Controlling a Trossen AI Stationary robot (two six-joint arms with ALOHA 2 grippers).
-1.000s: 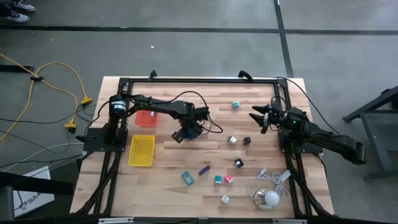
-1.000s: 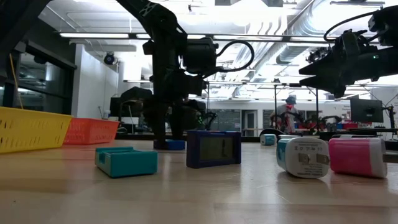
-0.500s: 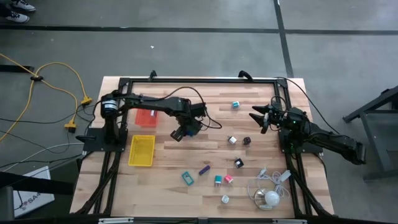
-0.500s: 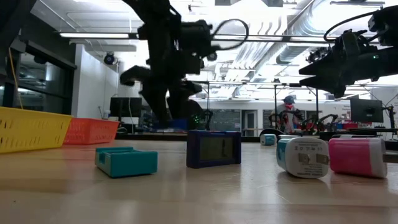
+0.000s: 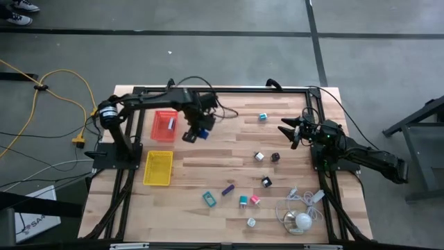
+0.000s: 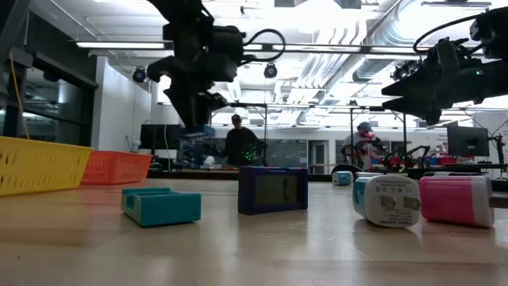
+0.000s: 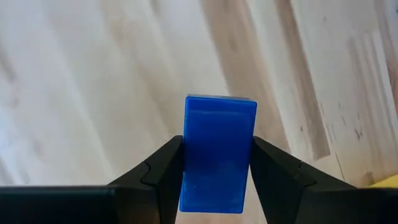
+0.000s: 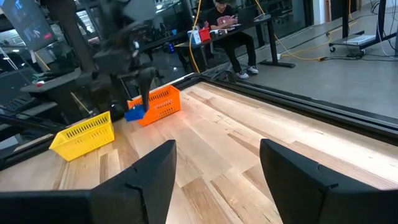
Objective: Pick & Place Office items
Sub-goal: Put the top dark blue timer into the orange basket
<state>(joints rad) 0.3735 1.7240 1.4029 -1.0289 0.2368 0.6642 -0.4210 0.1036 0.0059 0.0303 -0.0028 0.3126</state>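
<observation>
The left claw point(image 5: 196, 132) is clamped on a blue block point(image 7: 217, 152), held above the wooden surface point(image 5: 277, 149) just beside the orange tray point(image 5: 164, 125). Centre it over the tray before releasing. The right claw point(image 5: 290, 130) waits, fingers apart, near the far-right edge.

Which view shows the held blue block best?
The left wrist view: the blue block is in its lower middle, pinched in the left tool. The high view shows a speck beside the orange tray; the right wrist view, a distant bit.
</observation>
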